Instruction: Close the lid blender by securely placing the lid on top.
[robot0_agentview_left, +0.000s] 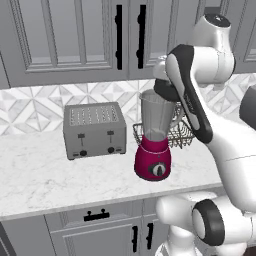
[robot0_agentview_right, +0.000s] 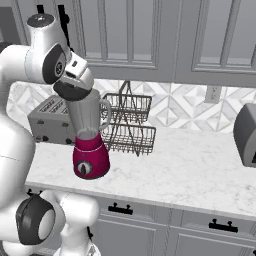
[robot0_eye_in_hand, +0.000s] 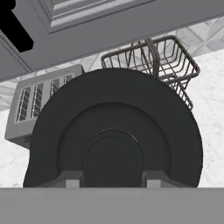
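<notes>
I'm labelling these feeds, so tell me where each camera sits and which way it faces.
Left base view: behind the arm's left, facing the counter; blender, toaster; arm at right.
Right base view: behind its right; same blender, toaster and wire rack; arm at left.
Hand view: on the hand, looking along the claw onto the lid.
All views share toaster and rack.

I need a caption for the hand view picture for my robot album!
The gripper holds the dark round lid, with the toaster and wire rack behind.

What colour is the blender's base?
Magenta, with a black dial; the blender base shows best in the left base view.
</notes>
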